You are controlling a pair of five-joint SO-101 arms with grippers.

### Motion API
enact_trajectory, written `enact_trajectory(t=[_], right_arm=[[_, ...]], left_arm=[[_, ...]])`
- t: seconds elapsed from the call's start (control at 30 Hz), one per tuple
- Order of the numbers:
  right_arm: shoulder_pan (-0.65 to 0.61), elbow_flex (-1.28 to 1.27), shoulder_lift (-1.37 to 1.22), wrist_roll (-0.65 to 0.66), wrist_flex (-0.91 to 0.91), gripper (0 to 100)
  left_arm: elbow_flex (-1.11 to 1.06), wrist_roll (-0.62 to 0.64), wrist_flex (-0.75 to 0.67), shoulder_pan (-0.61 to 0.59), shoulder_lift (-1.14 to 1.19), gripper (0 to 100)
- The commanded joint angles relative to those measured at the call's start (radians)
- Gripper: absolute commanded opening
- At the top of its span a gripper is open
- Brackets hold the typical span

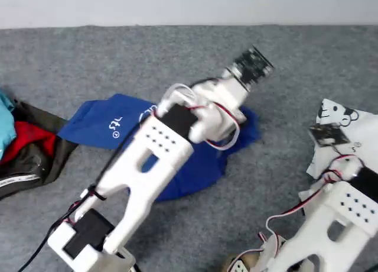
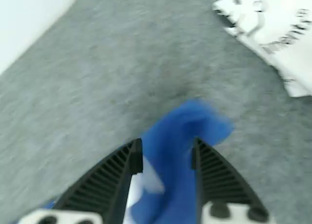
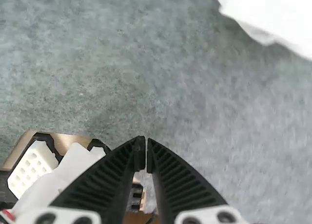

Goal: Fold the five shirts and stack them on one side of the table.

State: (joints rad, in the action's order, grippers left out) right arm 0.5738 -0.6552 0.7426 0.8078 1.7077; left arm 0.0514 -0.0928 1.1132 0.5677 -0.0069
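Observation:
A blue shirt (image 1: 100,124) lies crumpled in the middle of the grey table, and my left arm (image 1: 159,142) stretches over it. My left gripper (image 2: 165,146) is open well above a fold of the blue shirt (image 2: 195,121), which bulges out past the fingertips. A white printed shirt (image 1: 354,127) lies at the right edge, also seen as the white shirt (image 2: 273,29) beyond the blue fold. My right gripper (image 3: 146,141) hangs shut and empty over bare table, short of the white shirt (image 3: 273,14). My right arm (image 1: 348,207) stands at the front right.
At the left edge lies a pile of a teal shirt (image 1: 5,127), a red shirt (image 1: 26,139) and a black garment (image 1: 35,165). The grey table (image 1: 283,183) is bare between the blue and white shirts. A white wall borders the far side.

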Motion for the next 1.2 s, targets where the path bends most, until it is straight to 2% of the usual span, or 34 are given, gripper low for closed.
enact_trajectory(t=[0.0,0.2,0.3,0.43,0.63,0.83,0.93,1.17], right_arm=[[-0.157,0.080,0.016,-0.025,-0.004,0.9],[-0.573,0.087,0.015,-0.226,-0.005,0.9],[-0.789,0.087,0.010,-0.313,-0.022,0.9],[-1.026,0.087,-0.077,-0.419,-0.071,0.9],[-1.208,0.184,-0.320,-0.520,-0.153,2.2],[-1.346,0.488,-0.621,-0.617,-0.117,19.2],[-1.422,0.626,-0.757,-0.640,-0.096,22.7],[-1.575,0.853,-1.003,-0.667,-0.082,22.9]], left_arm=[[0.107,-0.006,0.141,-0.118,-0.015,18],[0.194,-0.049,0.416,-0.370,-0.028,18],[0.199,-0.058,0.453,-0.528,-0.078,18],[0.196,-0.155,0.499,-0.706,-0.166,18],[0.165,-0.166,0.514,-0.936,-0.213,18],[0.079,-0.216,0.471,-1.125,-0.213,18],[0.058,-0.219,0.425,-1.218,-0.213,18],[0.024,-0.221,0.397,-1.316,-0.206,18]])
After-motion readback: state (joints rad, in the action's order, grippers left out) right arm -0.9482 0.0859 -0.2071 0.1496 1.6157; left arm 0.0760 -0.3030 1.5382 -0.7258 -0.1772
